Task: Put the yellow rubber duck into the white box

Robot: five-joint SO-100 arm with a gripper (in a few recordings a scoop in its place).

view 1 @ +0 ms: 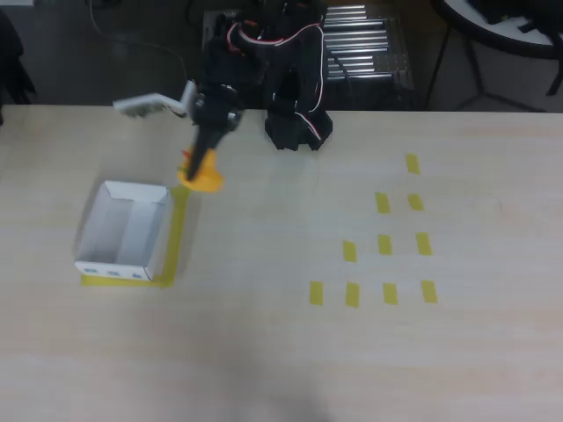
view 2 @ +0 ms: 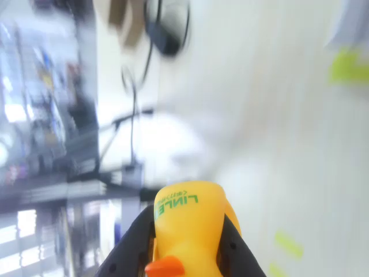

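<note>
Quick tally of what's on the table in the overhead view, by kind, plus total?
Rubber duck: 1, held in the end effector
White box: 1
Small yellow tape strips: 10
Yellow tape border at the box: 1
Robot arm: 1
Total: 14

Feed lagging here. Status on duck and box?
Gripper shut on duck. Duck beside the white box, just off its upper-right corner. Nothing in the way.

Black arm (view 1: pixel 230 83) reaching left in the overhead view, hand (view 1: pixel 201 169) tilted well off straight down, fingers (view 2: pixel 130 245) clamped
</note>
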